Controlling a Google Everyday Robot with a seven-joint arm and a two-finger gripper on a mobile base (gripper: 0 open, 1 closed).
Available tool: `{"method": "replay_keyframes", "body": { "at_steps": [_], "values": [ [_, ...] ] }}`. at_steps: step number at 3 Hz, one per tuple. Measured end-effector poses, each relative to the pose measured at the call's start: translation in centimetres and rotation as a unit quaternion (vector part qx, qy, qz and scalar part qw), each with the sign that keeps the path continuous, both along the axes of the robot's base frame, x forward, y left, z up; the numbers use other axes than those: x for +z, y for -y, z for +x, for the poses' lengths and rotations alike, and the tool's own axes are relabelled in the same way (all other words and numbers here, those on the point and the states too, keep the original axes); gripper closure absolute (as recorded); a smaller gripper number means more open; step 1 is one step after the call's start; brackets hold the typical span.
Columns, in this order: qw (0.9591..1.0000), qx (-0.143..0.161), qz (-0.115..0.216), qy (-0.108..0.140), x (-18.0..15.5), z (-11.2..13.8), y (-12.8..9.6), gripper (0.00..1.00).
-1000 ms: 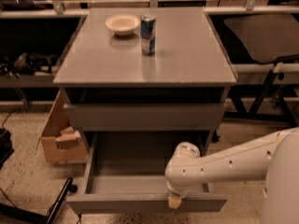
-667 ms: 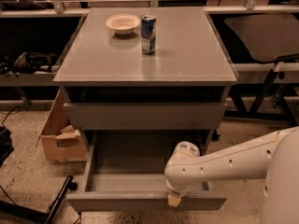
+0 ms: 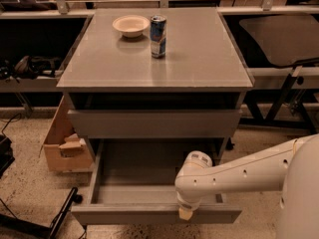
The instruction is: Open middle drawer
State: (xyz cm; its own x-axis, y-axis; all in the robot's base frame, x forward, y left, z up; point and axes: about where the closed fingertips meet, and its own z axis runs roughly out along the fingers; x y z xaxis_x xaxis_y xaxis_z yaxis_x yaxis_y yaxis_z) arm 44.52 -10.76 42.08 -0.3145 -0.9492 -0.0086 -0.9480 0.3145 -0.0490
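The grey cabinet (image 3: 154, 59) stands in the middle of the camera view. The middle drawer (image 3: 149, 214) is pulled out towards me, and its grey box interior (image 3: 139, 171) shows and holds nothing. Above it a closed grey drawer front (image 3: 152, 123) sits under the cabinet top. My gripper (image 3: 185, 213) reaches in from the right on a white arm (image 3: 249, 171). It hangs over the top edge of the middle drawer's front panel, right of its centre, and touches it.
A white bowl (image 3: 130, 25) and a blue can (image 3: 158, 30) stand on the cabinet top. A cardboard box (image 3: 65, 143) sits on the floor left of the cabinet. A black stand leg (image 3: 60, 218) lies at the lower left. A chair (image 3: 284, 34) is at the right.
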Motion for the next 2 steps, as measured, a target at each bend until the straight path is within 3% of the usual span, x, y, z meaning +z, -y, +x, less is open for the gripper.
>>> {"method": "replay_keyframes", "body": {
  "at_steps": [1, 2],
  "values": [
    [1.0000, 0.000, 0.000, 0.000, 0.00, 0.00, 0.00, 0.10],
    [1.0000, 0.000, 0.000, 0.000, 0.00, 0.00, 0.00, 0.00]
  ]
}}
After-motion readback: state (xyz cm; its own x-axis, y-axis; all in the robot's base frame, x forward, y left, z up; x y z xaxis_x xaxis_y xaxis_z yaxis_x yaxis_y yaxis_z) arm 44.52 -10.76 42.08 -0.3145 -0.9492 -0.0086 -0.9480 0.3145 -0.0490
